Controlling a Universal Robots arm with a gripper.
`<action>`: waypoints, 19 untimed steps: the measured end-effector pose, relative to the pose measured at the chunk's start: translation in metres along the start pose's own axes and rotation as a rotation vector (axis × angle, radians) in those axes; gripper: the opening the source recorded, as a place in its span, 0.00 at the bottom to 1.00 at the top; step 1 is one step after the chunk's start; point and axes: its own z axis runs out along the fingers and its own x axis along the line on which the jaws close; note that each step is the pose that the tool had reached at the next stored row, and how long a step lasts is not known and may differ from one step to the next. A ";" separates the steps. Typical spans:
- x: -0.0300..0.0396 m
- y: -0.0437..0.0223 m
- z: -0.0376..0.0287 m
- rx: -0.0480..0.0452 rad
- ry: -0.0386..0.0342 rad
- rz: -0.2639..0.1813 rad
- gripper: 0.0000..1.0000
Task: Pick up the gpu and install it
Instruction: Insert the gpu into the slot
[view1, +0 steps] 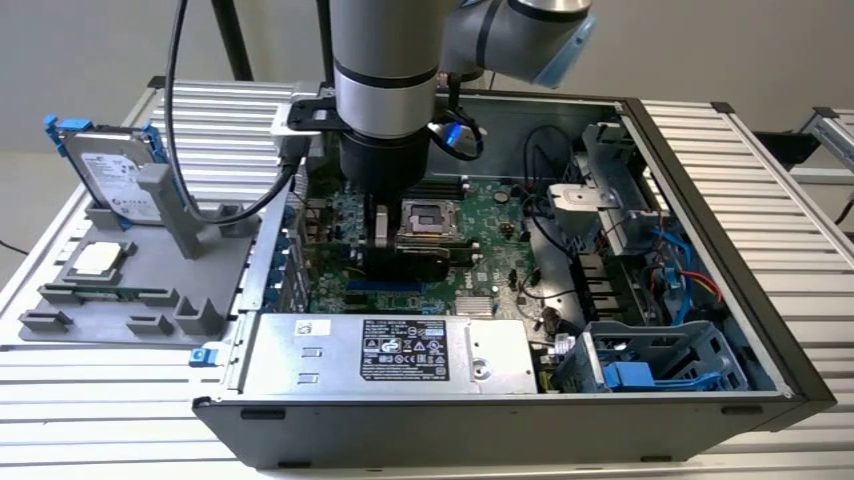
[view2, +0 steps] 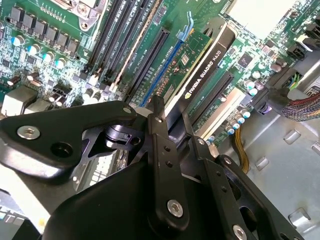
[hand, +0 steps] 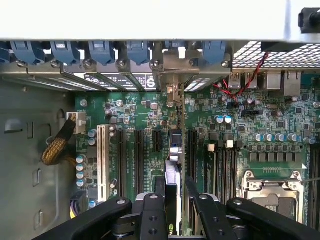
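Slatted metal benching carries an open computer case (view1: 747, 330) lying on its side, with the arm reaching straight down into it over the motherboard (view1: 501, 245). The gpu (view2: 200, 65) stands on edge between the claw's (hand: 175, 197) two fingers (view2: 157, 130), its lower edge down among the expansion slots (hand: 140, 155) beneath the claw (its bracket end points toward the rear slot covers (hand: 127, 50) ahead). It looks lined up with a slot, perhaps partly seated, though the fingers hide the contact edge, so I cannot say it is fully home. Picking up is done; seating, judged from this, is under way or near finished. The claw is narrowed to the card's thickness, gripping its upper edge, touching nothing else.
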 end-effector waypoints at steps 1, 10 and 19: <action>0.0000 0.0000 0.0004 0.0000 0.0000 0.000 0.00; 0.0001 0.0000 0.0027 -0.0004 0.0007 0.000 0.00; 0.0011 0.0001 0.0000 -0.0011 0.0006 -0.001 0.00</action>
